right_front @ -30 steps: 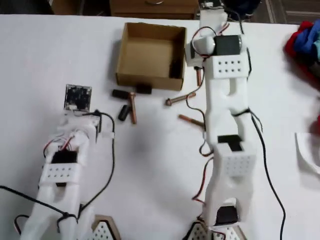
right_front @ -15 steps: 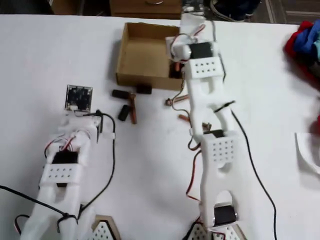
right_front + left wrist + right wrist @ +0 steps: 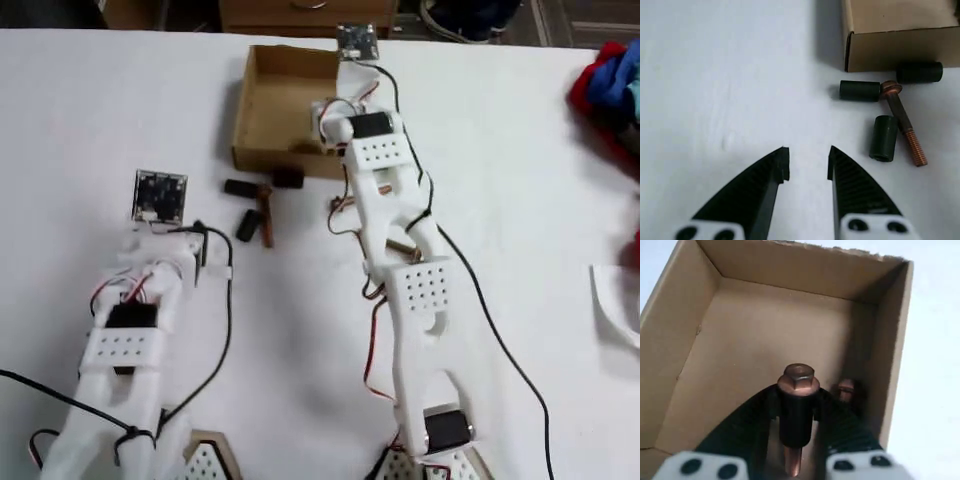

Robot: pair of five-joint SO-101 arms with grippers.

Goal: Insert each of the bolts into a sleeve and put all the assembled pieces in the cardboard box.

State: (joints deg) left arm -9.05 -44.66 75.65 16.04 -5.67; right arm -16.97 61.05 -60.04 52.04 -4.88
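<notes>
White tabletop, wooden furniture (image 3: 300,12) along the far edge.

Left arm (image 3: 125,340): low at the near left, over bare table. The left gripper (image 3: 807,162) is released, its two black fingers apart with nothing between them. It points toward the loose parts, which lie just beyond it and to the right.

Loose parts, near side of the box: three black sleeves (image 3: 860,90) and one loose bolt (image 3: 902,122), copper-coloured.
- One sleeve lies right against the box's near wall.
- One lies a little left of that, its end at the bolt's head.
- The third lies nearer, just left of the bolt's shank.
- The bolt lies flat, head far, thread near.

The cardboard box (image 3: 270,158) is open-topped and sits at the far centre.

Right arm (image 3: 420,300): stretched from the near edge out to the box, wrist over the box's right half. The right gripper (image 3: 797,405) is clenched on an assembled piece (image 3: 796,415), a bolt through a black sleeve. Its head is just past the fingertips and its threaded end points back toward the wrist. The piece hangs above the box floor, inside the walls.

A second assembled piece (image 3: 845,388) is in the box, close to a side wall and just beside the gripper. I see its copper head and a dark body; the rest is in shadow.

A bolt head (image 3: 338,204) pokes out at the right arm's left edge, on the table near the box; its shank is hidden under the arm.

Red and blue cloth (image 3: 605,80) lies at the far right edge.
</notes>
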